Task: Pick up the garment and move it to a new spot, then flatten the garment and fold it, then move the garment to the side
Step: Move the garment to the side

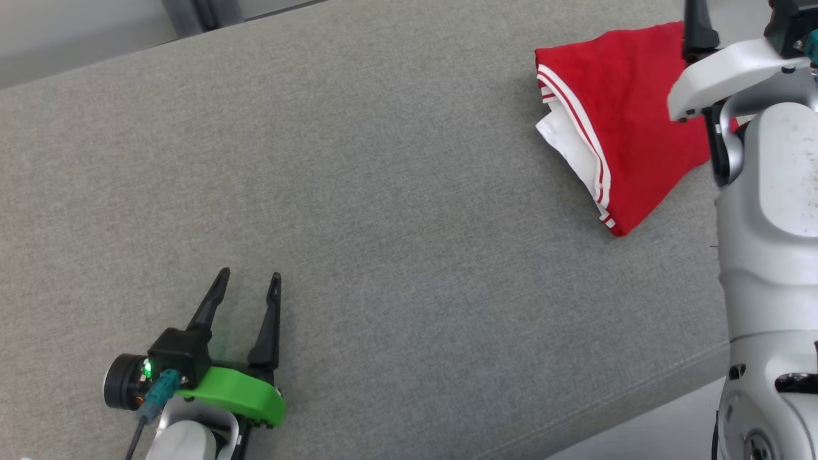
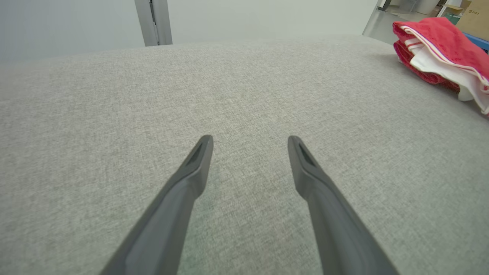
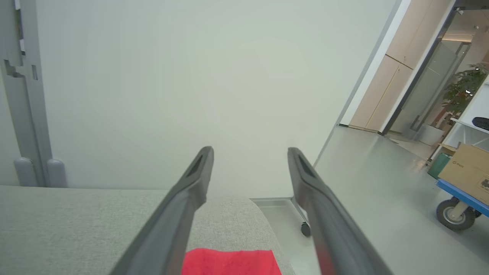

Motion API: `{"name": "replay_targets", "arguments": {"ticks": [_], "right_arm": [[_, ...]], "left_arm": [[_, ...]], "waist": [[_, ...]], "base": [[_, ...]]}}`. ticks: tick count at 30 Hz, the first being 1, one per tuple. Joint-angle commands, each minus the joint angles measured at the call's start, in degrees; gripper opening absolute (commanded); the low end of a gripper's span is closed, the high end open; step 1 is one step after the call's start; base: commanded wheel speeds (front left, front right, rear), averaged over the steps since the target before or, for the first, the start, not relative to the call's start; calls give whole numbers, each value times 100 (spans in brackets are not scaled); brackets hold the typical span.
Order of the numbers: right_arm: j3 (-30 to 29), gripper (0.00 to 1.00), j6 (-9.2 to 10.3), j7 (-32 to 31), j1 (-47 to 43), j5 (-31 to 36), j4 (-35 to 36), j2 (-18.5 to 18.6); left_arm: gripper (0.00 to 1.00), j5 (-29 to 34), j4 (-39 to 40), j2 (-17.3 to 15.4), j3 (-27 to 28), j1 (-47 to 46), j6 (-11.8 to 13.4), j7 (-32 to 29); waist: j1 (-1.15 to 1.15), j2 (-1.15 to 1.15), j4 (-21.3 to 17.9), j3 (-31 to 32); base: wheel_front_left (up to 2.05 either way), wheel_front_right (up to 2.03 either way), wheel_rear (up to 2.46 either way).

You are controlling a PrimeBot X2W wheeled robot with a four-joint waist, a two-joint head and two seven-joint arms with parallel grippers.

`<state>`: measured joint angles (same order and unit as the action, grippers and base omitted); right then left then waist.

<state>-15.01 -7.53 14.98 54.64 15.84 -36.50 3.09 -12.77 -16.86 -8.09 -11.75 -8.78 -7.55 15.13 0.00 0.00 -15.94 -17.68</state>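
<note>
Here the right gripper (image 3: 250,149) is spread wide with nothing between its dark fingers (image 3: 183,198), poised high above the folded red-and-white garment (image 1: 639,121). The left gripper (image 1: 249,275), equally wide and empty, sits well apart at the near left. Because the garment lies close to the right end of the grey fabric surface (image 1: 383,191), a low fingertip could snag its top layer on lifting away, spoiling the fold or dragging it toward the edge. Beyond stand a pale wall (image 3: 191,76) and a cardboard box (image 3: 464,168) on a blue cart (image 3: 456,191).
</note>
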Motion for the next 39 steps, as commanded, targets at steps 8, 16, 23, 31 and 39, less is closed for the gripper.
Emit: {"name": "replay_targets", "arguments": {"ticks": [8,16,23,31,39], "right_arm": [[1426,100,10,23,-1340,-1965,1098,-12],[1820,100,10,24,-2412,-2516,952,-4],[1854,100,10,25,-3095,-2627,878,-3],[1719,100,10,25,-3640,-2660,934,-4],[1748,100,10,26,-4022,-2711,968,-5]], "left_arm": [[100,114,8,166,824,-144,15,0],[100,214,-25,311,1324,2,15,0],[100,318,-17,436,1588,307,15,-1],[100,370,-32,489,1678,724,15,-1],[100,301,13,512,1763,1047,15,0]], "waist": [[0,0,323,289],[0,0,768,566],[0,0,1086,889],[0,0,1333,1325],[0,0,1407,1618]], "base": [[0,0,0],[0,0,0],[0,0,0],[0,0,0],[0,0,0]]}}
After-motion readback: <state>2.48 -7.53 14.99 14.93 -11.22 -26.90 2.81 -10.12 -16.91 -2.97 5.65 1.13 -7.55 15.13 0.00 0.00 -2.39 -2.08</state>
